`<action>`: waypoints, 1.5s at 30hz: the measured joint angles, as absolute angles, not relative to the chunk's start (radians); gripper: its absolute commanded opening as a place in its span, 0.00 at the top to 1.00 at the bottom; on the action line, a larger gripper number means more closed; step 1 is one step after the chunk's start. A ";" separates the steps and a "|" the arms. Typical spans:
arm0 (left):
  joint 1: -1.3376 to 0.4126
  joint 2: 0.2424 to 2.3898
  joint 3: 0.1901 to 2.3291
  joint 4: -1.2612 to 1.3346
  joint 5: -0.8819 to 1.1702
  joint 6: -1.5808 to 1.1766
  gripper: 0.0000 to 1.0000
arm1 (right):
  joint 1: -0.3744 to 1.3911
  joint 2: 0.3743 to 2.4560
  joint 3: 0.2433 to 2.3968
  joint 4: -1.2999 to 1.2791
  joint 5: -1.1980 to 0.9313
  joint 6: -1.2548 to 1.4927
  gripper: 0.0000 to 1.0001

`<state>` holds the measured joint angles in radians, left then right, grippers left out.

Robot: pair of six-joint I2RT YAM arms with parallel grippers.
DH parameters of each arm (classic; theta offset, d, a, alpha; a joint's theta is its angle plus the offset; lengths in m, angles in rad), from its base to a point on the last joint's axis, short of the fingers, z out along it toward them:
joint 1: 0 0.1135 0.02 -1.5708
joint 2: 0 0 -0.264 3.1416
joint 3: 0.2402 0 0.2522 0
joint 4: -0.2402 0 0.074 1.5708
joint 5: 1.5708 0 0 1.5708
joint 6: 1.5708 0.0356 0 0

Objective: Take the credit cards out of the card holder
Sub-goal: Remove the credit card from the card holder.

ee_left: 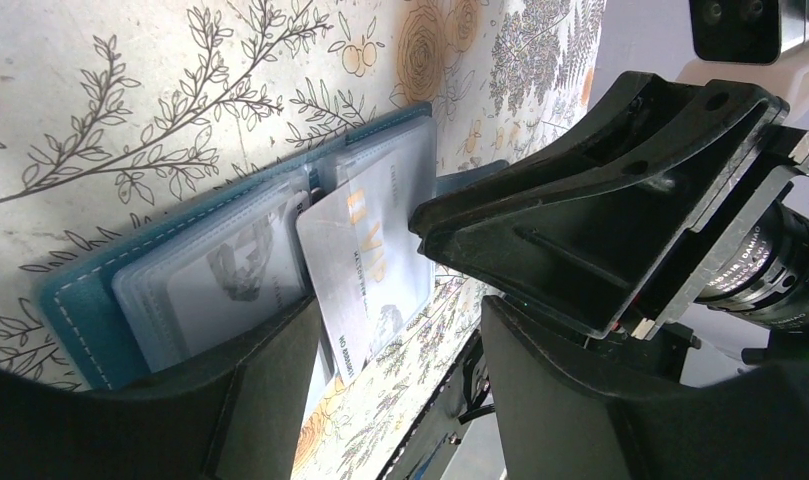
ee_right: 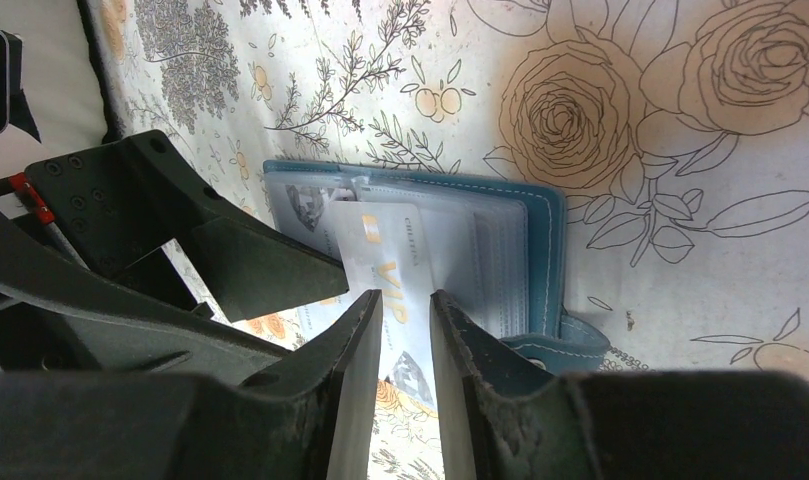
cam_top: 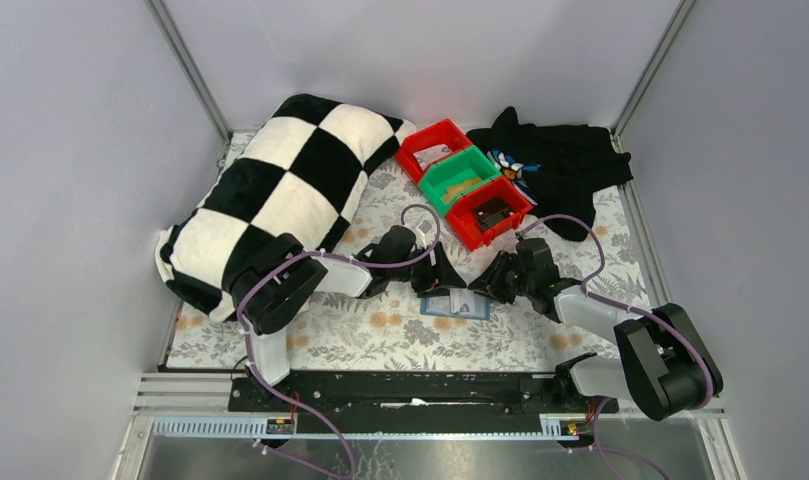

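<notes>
The teal-blue card holder point(cam_top: 458, 306) lies open on the floral cloth between my two grippers. Its clear pockets hold pale cards point(ee_left: 225, 275). One pale credit card point(ee_left: 365, 265) with gold "VIP" print sticks halfway out of a pocket toward the near edge; it also shows in the right wrist view point(ee_right: 385, 260). My left gripper point(ee_left: 395, 320) is open wide, its left finger point(ee_left: 250, 390) resting at the holder's panel point(ee_left: 75, 310). My right gripper point(ee_right: 405, 300) is open by a narrow gap, its tips down on the VIP card, beside the holder's snap tab point(ee_right: 565, 350).
Two red bins point(cam_top: 435, 148) point(cam_top: 490, 215) and a green bin point(cam_top: 462, 180) stand in a row behind the grippers. A black-and-white checkered pillow point(cam_top: 280, 190) fills the back left. Black cloth point(cam_top: 560, 160) lies at the back right. Grey walls enclose the table.
</notes>
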<state>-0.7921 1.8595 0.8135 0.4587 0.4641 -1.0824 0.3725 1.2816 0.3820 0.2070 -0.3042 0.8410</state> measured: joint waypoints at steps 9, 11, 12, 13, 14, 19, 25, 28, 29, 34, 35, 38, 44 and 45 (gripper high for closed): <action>-0.794 1.859 0.818 0.461 0.466 -1.092 0.25 | 0.370 1.279 0.382 0.204 -0.304 0.840 0.67; -0.801 1.851 0.818 0.450 0.450 -1.091 0.25 | 0.370 1.274 0.382 0.197 -0.301 0.838 0.67; -0.806 1.846 0.818 0.442 0.437 -1.090 0.26 | 0.370 1.268 0.381 0.191 -0.299 0.835 0.67; -0.810 1.841 0.818 0.436 0.427 -1.087 0.26 | 0.370 1.262 0.380 0.184 -0.297 0.834 0.67; -0.816 1.838 0.818 0.430 0.414 -1.084 0.27 | 0.370 1.255 0.377 0.178 -0.295 0.833 0.67; -0.849 1.835 0.820 0.412 0.391 -1.081 0.27 | 0.370 1.245 0.374 0.168 -0.290 0.832 0.67; -0.891 1.835 0.822 0.389 0.374 -1.097 0.26 | 0.370 1.244 0.374 0.167 -0.290 0.832 0.67; -0.896 1.834 0.822 0.386 0.367 -1.104 0.26 | 0.369 1.243 0.374 0.166 -0.289 0.832 0.67; -0.896 1.834 0.822 0.385 0.366 -1.108 0.27 | 0.369 1.243 0.374 0.166 -0.289 0.832 0.67; -0.896 1.834 0.807 0.406 0.357 -1.129 0.35 | 0.369 1.243 0.374 0.166 -0.289 0.832 0.67; -0.896 1.835 0.802 0.414 0.355 -1.136 0.37 | 0.369 1.243 0.374 0.166 -0.289 0.832 0.67; -0.896 1.834 0.773 0.459 0.342 -1.153 0.45 | 0.369 1.240 0.371 0.169 -0.289 0.832 0.67; -0.896 1.834 0.722 0.523 0.317 -1.188 0.66 | 0.369 1.240 0.368 0.171 -0.289 0.832 0.67; -0.896 1.834 0.717 0.526 0.314 -1.193 0.70 | 0.369 1.239 0.368 0.171 -0.289 0.832 0.67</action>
